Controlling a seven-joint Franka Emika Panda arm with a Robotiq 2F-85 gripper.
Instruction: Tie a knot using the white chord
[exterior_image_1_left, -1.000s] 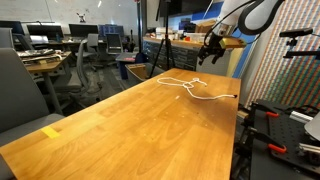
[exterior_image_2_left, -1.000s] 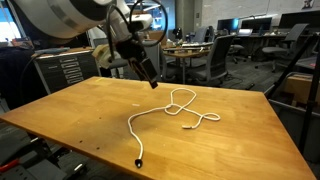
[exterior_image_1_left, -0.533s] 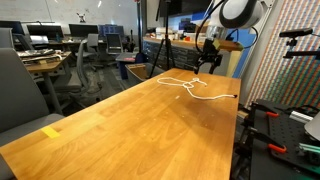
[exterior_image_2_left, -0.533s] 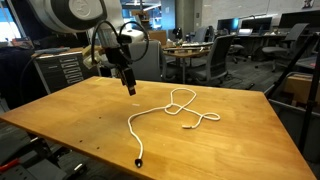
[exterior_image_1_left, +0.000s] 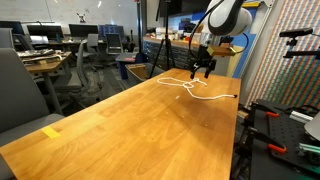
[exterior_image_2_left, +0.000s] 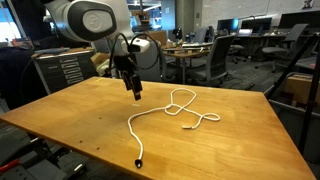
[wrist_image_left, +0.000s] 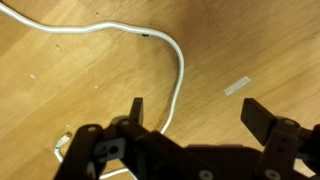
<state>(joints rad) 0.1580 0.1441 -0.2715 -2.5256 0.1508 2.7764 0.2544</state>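
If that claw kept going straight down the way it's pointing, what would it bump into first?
Probably the wooden table. In the wrist view, the open gripper straddles the white chord, so its fingers would land on either side of it. How high it is above the table is unclear.

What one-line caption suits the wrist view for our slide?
The gripper, fingers open, hovers above the white chord on the wooden table.

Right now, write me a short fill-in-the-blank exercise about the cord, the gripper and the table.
The gripper hovers above the table, ___ and holding nothing.
The cord lies on a ___ table.
The cord's colour is ___.
Missing words: open; wooden; white.
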